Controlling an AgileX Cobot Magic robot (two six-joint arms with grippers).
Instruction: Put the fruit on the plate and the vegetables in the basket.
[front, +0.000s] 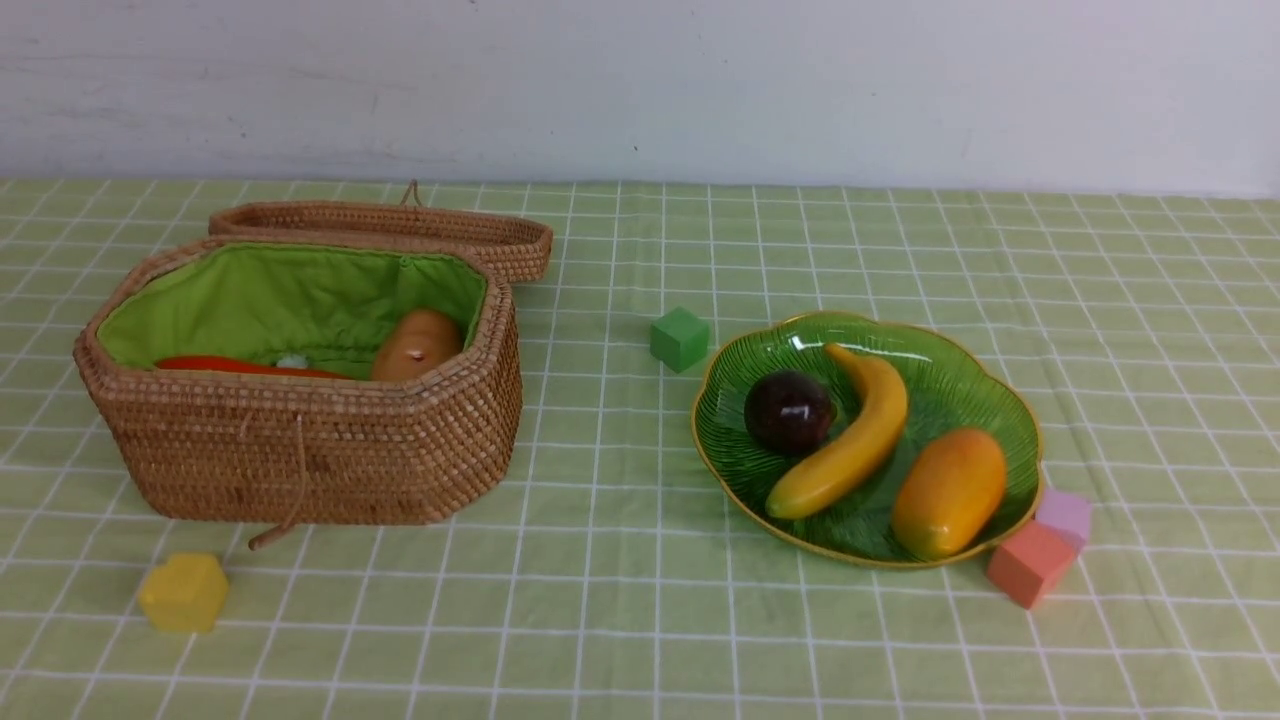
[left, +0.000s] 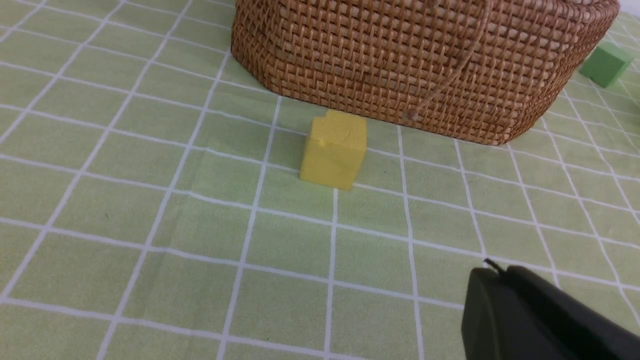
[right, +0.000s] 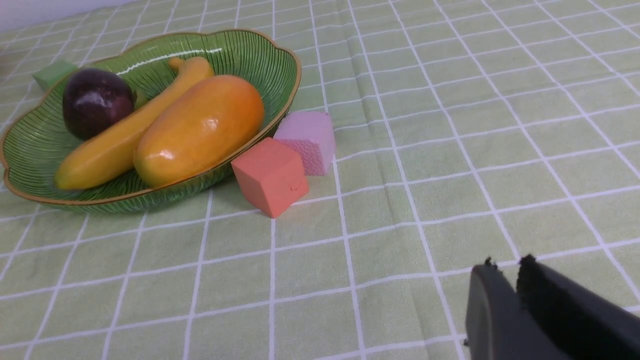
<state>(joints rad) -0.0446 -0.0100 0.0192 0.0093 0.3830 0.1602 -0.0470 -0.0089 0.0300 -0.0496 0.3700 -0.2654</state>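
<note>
The green plate (front: 960, 375) at the right holds the banana (front: 850, 445), the mango (front: 948, 492) and the dark mangosteen (front: 789, 411); they also show in the right wrist view, plate (right: 260, 55), banana (right: 115, 145), mango (right: 200, 129), mangosteen (right: 95, 102). The open wicker basket (front: 300, 440) at the left holds the potato (front: 418, 345) and the long red pepper; the eggplant is hidden. The basket's wall (left: 425, 60) shows across the top of the left wrist view. My left gripper (left: 495, 272) and right gripper (right: 505, 265) are shut and empty, low over the cloth; neither shows in the front view.
A yellow block (front: 184, 592) lies before the basket, also in the left wrist view (left: 334, 149). A green block (front: 680, 338) sits between basket and plate. A coral block (front: 1028, 563) and a pink block (front: 1066, 515) touch the plate's near right rim. The basket lid (front: 400, 228) lies open behind.
</note>
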